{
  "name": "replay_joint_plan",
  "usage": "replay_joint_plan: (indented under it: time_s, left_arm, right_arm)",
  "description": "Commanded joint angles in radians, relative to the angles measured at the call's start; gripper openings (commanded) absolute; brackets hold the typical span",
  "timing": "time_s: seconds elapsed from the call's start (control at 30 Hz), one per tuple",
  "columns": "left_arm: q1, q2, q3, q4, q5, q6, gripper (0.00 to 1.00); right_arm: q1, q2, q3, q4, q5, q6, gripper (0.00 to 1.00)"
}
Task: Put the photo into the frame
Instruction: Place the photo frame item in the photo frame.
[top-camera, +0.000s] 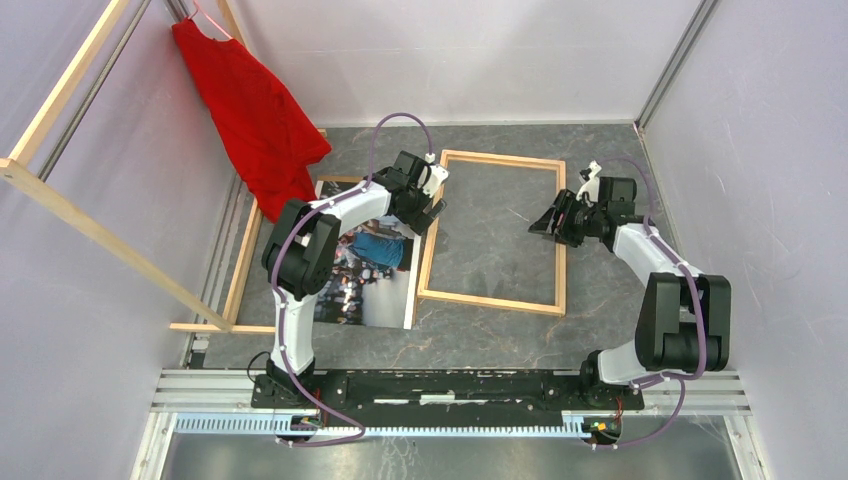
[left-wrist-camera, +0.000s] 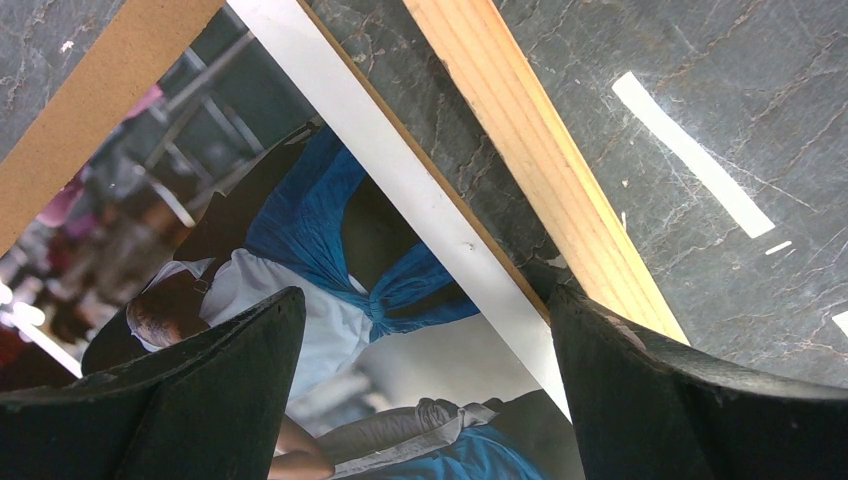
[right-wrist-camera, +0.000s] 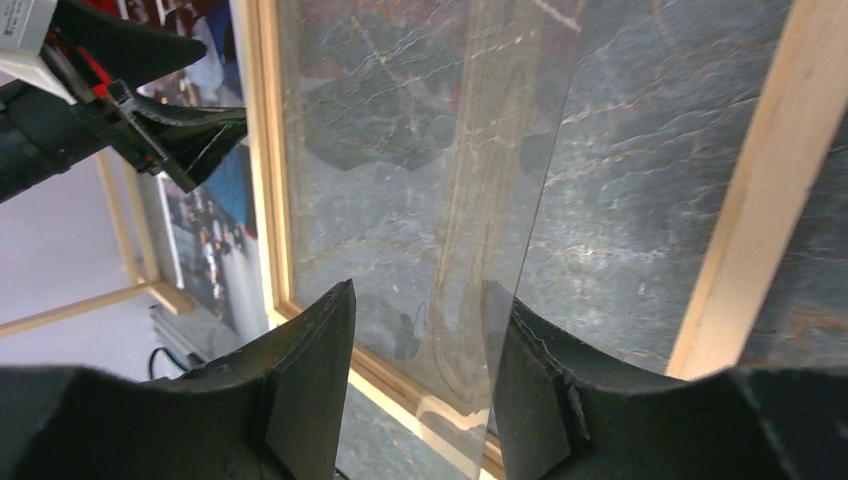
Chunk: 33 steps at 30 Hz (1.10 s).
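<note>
The photo (top-camera: 375, 275) lies face up on a brown backing board (top-camera: 335, 182), just left of the light-wood frame (top-camera: 430, 260). My left gripper (top-camera: 432, 205) is open, low over the photo's upper right corner. In the left wrist view its fingers (left-wrist-camera: 425, 300) straddle the photo's (left-wrist-camera: 330, 220) white right edge, with the frame's left bar (left-wrist-camera: 540, 170) beside the right finger. My right gripper (top-camera: 545, 225) is open inside the frame, near its right bar (right-wrist-camera: 750, 200). A clear pane (right-wrist-camera: 400, 150) stands tilted between its fingers (right-wrist-camera: 418, 290), its edge close to the right finger.
A red shirt (top-camera: 255, 110) hangs at the back left from a rack of long wooden bars (top-camera: 90, 225). Another rack bar (top-camera: 240, 265) lies along the floor left of the backing board. Pale walls close in on three sides. White light reflections show over the dark tabletop.
</note>
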Motion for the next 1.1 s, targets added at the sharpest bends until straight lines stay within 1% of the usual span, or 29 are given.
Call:
replay_joint_plan:
  time_s: [0.0,0.07,0.17,0.23,0.27,0.37,0.43,0.6,0.67,0.87,1.07]
  left_arm:
    - [-0.004,-0.037,-0.016,0.021,-0.002,0.037,0.97]
    - [-0.005,-0.038,-0.017,0.021,-0.002,0.037,0.97]
    - [-0.004,-0.04,-0.017,0.022,-0.002,0.037,0.97]
    - [-0.003,-0.041,-0.014,0.021,-0.002,0.036,0.97]
    - [-0.003,-0.039,-0.008,0.017,-0.002,0.037,0.97]
    - [-0.002,-0.039,0.001,0.006,-0.002,0.026,0.97]
    - [0.002,-0.039,0.007,0.0,0.013,0.017,0.97]
    - [0.004,-0.042,0.009,-0.004,0.032,0.009,0.97]
    - [0.005,-0.043,0.011,-0.006,0.042,0.004,0.97]
    - [0.022,-0.037,0.029,-0.022,0.081,-0.018,0.97]
    - [0.051,-0.04,0.044,-0.033,0.118,-0.044,0.97]
  right_arm:
    - [-0.004,-0.007,-0.039,0.101,-0.118,0.069,0.53]
    - [-0.004,-0.003,-0.041,0.092,-0.092,0.059,0.47]
    - [-0.004,-0.015,-0.029,0.084,-0.082,0.046,0.31]
    - [-0.004,-0.038,-0.028,0.11,-0.108,0.048,0.23]
    - [-0.004,-0.055,-0.031,0.132,-0.122,0.056,0.2]
    - [-0.004,-0.082,-0.045,0.222,-0.202,0.109,0.14]
    - [-0.005,-0.092,-0.056,0.303,-0.262,0.167,0.12]
    - [-0.005,-0.106,-0.065,0.399,-0.314,0.23,0.07]
    - [-0.004,-0.111,-0.079,0.45,-0.336,0.263,0.07]
    - [0.002,-0.109,-0.085,0.504,-0.362,0.288,0.07]
    - [0.034,-0.101,-0.074,0.571,-0.377,0.327,0.07]
